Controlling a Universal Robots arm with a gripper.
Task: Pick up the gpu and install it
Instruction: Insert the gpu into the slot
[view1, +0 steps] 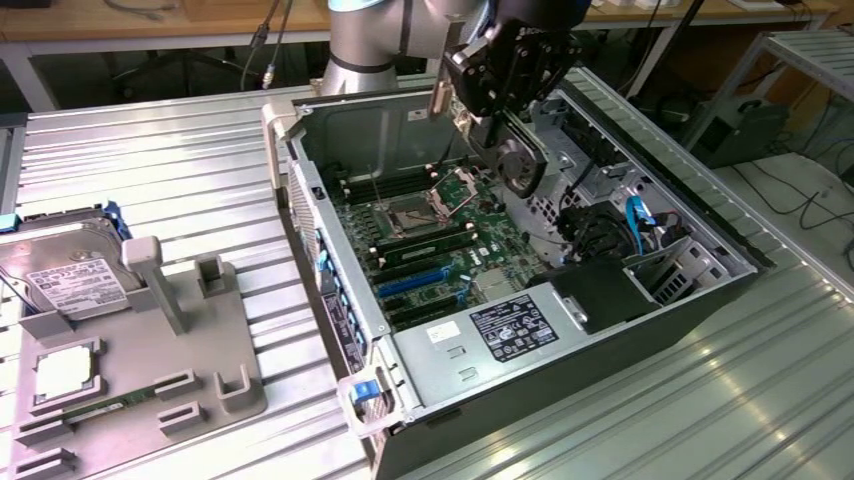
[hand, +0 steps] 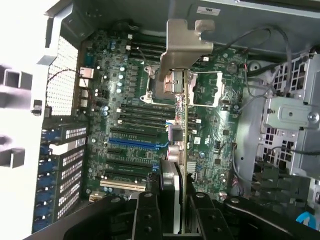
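- The claw (view1: 511, 125) is clamped on the gpu (view1: 523, 165), which hangs in the upper middle of the exterior view, above the open computer case (view1: 400, 120) lying on the bench (view1: 160, 170).
- In the wrist view the gpu (hand: 179, 165) is seen edge-on between the two black fingers (hand: 146, 215), with its silver bracket (hand: 186, 47) at the end far from the claw (hand: 177, 212).
- The card is clear of the motherboard (view1: 427, 235), above the processor socket area and not seated in anything.
- The expansion slots (view1: 416, 290) lie below and toward the exterior view's left of the held card, nearer the middle of the frame.
- In the wrist view those expansion slots (hand: 135, 142) run crosswise to the card's edge line, so card and slot do not appear lined up.
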